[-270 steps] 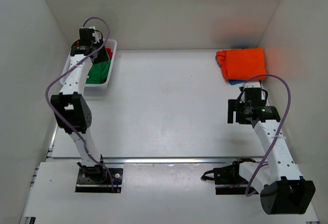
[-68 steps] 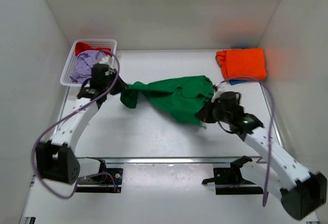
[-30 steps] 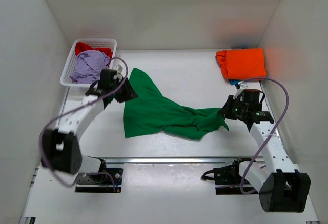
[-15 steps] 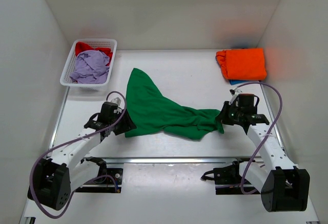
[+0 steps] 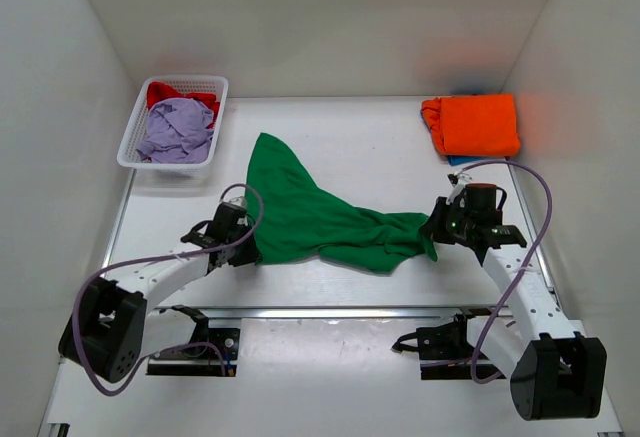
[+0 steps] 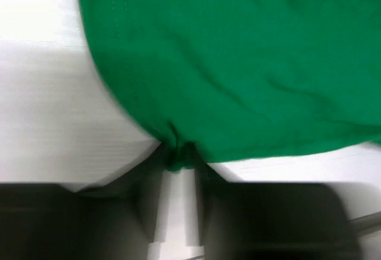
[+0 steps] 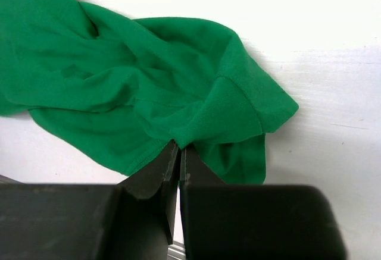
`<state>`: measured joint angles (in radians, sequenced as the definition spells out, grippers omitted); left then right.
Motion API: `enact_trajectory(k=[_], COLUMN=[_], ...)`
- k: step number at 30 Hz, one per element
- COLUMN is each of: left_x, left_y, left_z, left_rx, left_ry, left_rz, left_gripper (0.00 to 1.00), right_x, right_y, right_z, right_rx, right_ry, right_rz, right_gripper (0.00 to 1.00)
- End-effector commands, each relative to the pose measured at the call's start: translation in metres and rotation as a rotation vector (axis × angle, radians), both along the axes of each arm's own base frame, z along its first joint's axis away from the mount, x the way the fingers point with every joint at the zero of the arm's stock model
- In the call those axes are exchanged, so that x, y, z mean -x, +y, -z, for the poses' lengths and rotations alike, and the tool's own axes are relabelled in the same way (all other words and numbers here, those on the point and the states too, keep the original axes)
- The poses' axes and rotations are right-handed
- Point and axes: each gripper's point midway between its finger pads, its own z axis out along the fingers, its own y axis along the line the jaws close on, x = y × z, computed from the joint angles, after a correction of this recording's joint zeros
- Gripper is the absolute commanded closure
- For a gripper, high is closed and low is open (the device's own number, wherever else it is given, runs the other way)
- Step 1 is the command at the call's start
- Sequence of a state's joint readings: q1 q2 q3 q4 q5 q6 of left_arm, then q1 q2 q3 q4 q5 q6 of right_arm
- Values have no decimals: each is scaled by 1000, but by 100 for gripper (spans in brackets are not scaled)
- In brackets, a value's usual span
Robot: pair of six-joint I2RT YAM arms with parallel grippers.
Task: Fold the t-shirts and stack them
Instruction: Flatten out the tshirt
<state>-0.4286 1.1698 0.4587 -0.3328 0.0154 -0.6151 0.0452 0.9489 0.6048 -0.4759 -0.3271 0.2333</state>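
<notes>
Lying crumpled across the middle of the white table (image 5: 350, 137), the green t-shirt (image 5: 310, 212) is seen as soft, matte knit cloth. It is spread widest at its left, with a rounded lobe reaching toward the far side, and narrows into twisted folds toward the right. A stitched hem is visible along its left edge in the left wrist view.

The left end effector (image 5: 240, 242) is set at the shirt's near-left corner. There the hem is puckered and drawn in between the fingertips, so the cloth appears to be grasped, though that view is blurred. The right end effector (image 5: 437, 225) is clenched on a bunched fold at the shirt's right end, beside a ribbed band of the same green.

At the far right corner the orange t-shirt (image 5: 475, 124) is laid folded in a neat rectangle, with an edge of the blue t-shirt (image 5: 458, 160) showing beneath it. At the far left, the white mesh basket (image 5: 165, 164) is filled with the rumpled lavender t-shirt (image 5: 178, 129), and the red t-shirt (image 5: 165, 92) is tucked behind it.
</notes>
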Motion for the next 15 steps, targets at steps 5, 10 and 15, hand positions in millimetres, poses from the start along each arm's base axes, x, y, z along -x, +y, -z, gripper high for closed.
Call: enact_trajectory(k=[5,10,15], left_x=[8,-74,-96], left_y=[3,-3,31], left_z=[5,-157,-344], left_rx=[-98,-8,46], left_ry=[102,-244,-602], left_rz=[107,73,-48], left_gripper=[100,100,100], right_x=[-10,-21,-8], right_y=[9,2,-23], right_z=[-45,-142,-262], right_rx=[-32,-69,-78], right_ry=[-127,-371,-673], right_rz=[-22,6,116], right_gripper=[100,100,100])
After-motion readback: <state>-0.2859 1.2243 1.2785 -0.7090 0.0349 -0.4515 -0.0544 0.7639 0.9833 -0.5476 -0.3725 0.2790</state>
